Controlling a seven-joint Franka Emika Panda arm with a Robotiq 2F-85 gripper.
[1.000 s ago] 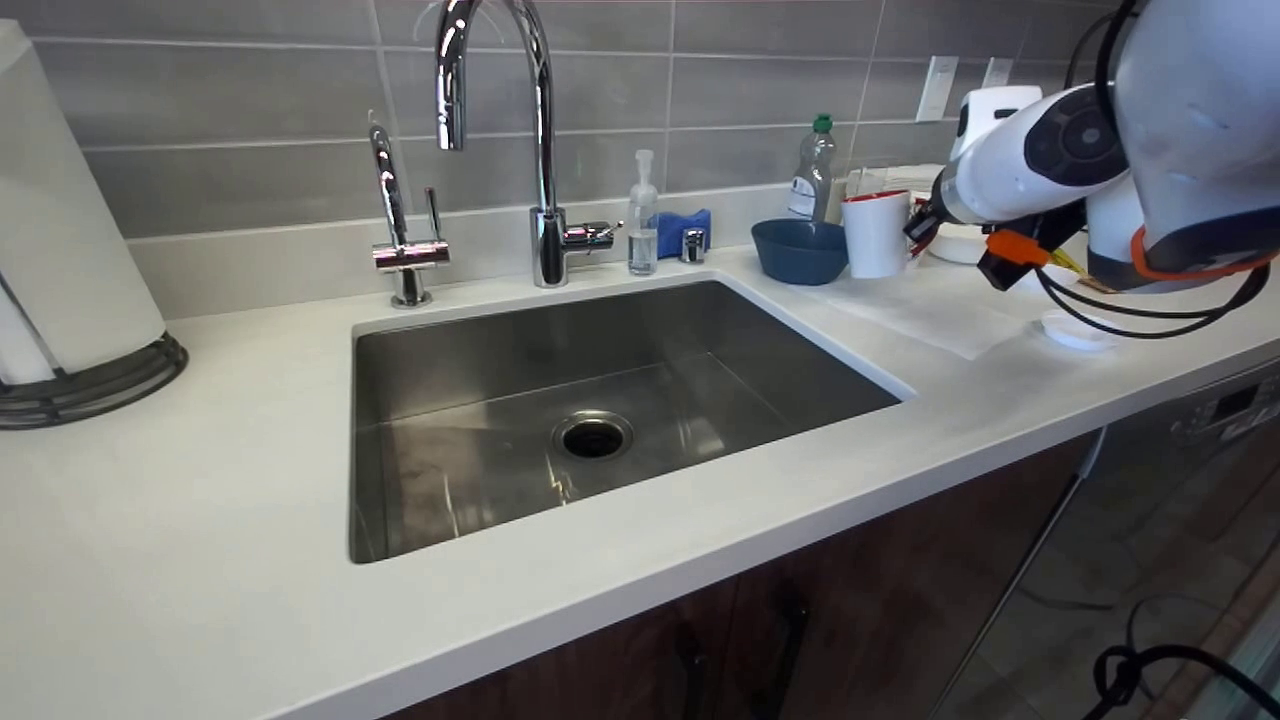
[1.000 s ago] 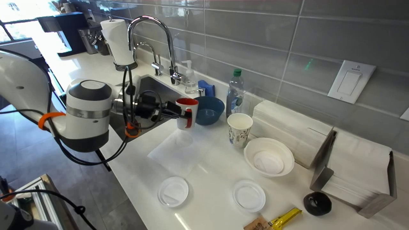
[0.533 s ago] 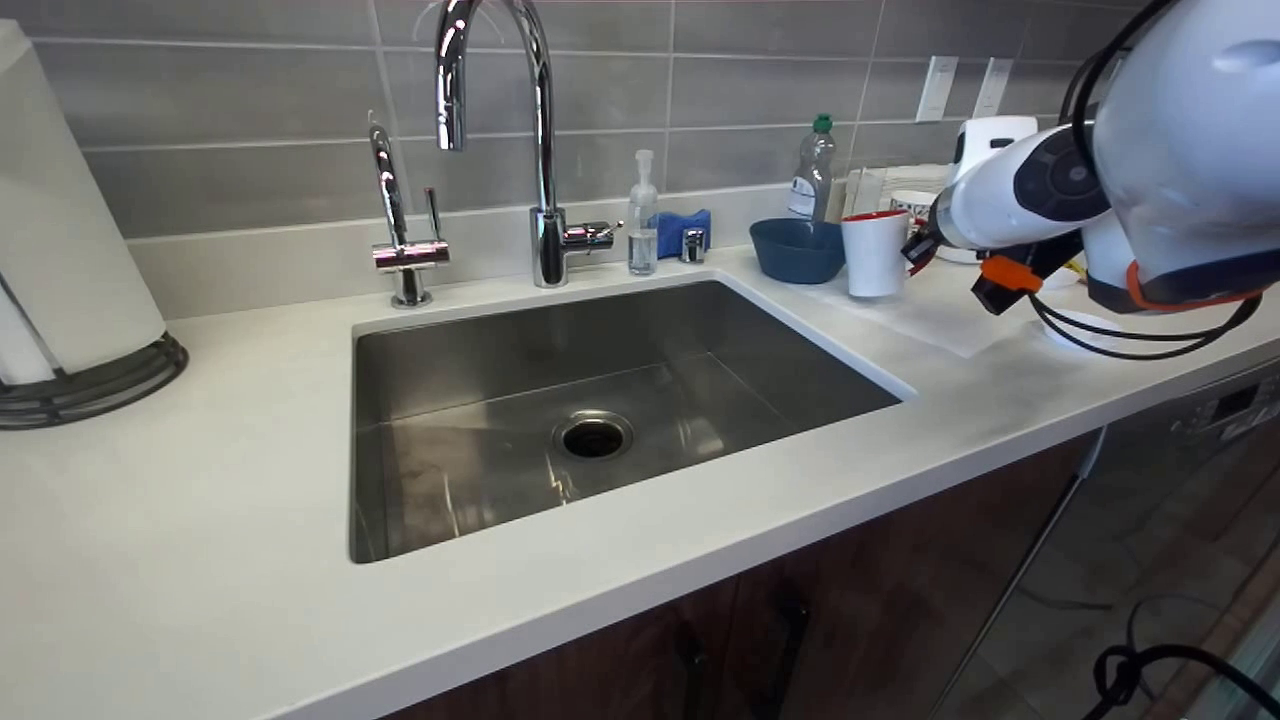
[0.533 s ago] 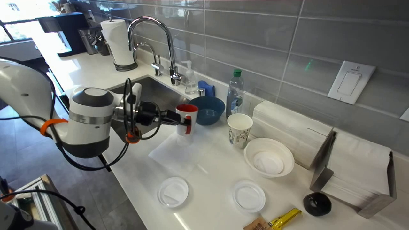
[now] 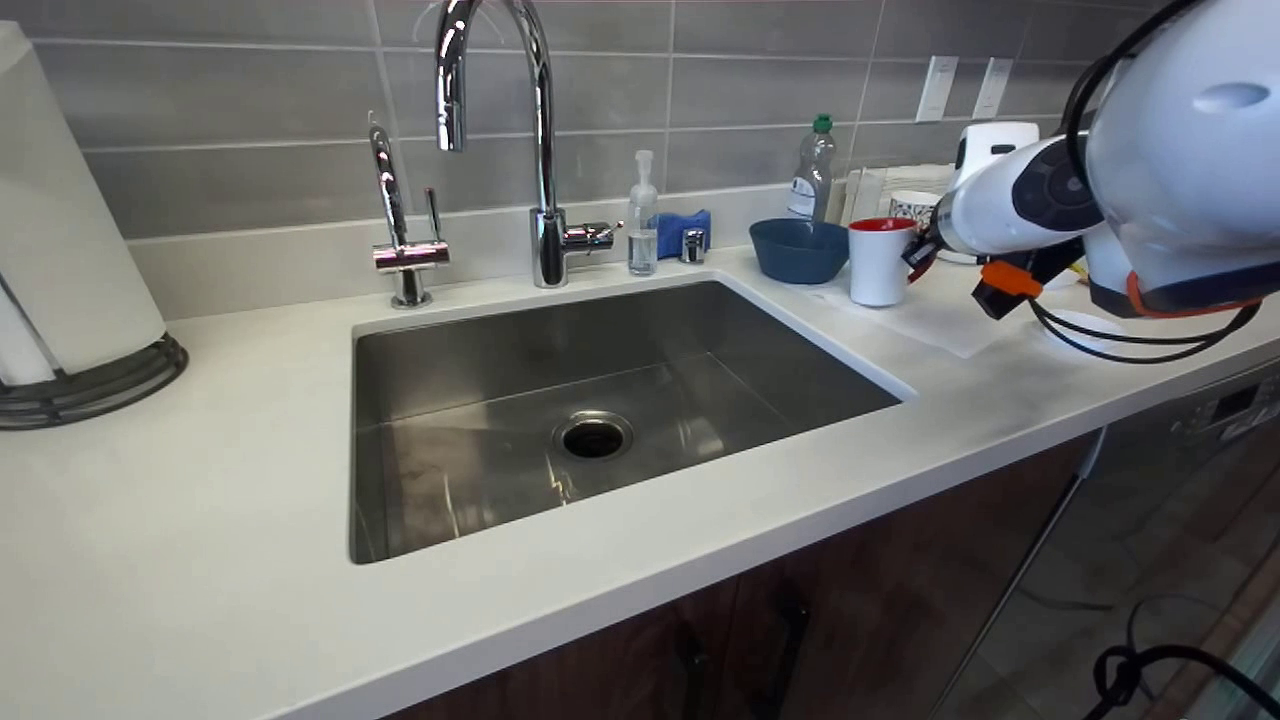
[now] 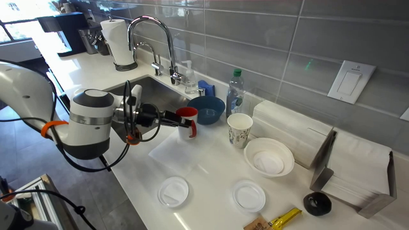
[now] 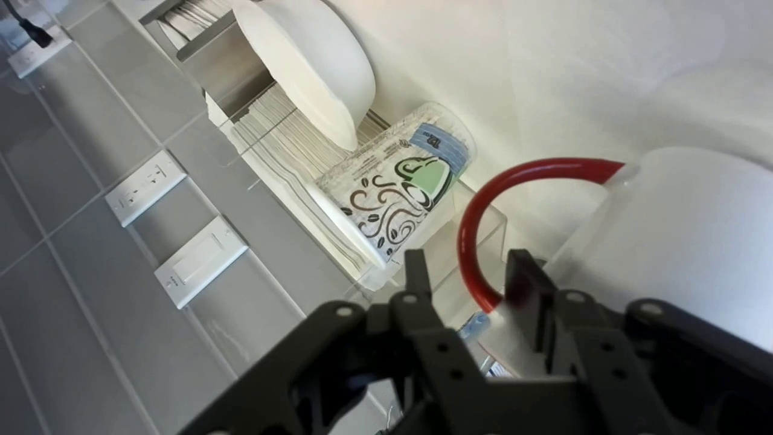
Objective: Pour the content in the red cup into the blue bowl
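The red cup [image 6: 185, 133] is a mug with a white outside, red inside and red loop handle. It stands upright on the counter in both exterior views. The wrist view shows the handle [image 7: 474, 226] passing between my gripper's fingers [image 7: 416, 272], which stand apart with a gap on the left. Whether the right finger touches the handle I cannot tell. In an exterior view my gripper [image 6: 189, 122] is at the handle side of the cup. The blue bowl [image 5: 800, 252] sits right beside the cup, towards the wall. The cup's contents cannot be made out.
A thin white sheet [image 6: 169, 155] lies under and in front of the cup. Nearby stand a patterned paper cup [image 6: 238, 134], a white bowl [image 6: 286, 159], a soap bottle [image 6: 235, 92] and a napkin holder [image 6: 348, 207]. The sink [image 5: 480, 400] opens beyond the blue bowl.
The cup has come down from a raised hold, tilted half a second ago, and now stands level on the counter. My gripper lowered with it and its jaws have parted around the handle.
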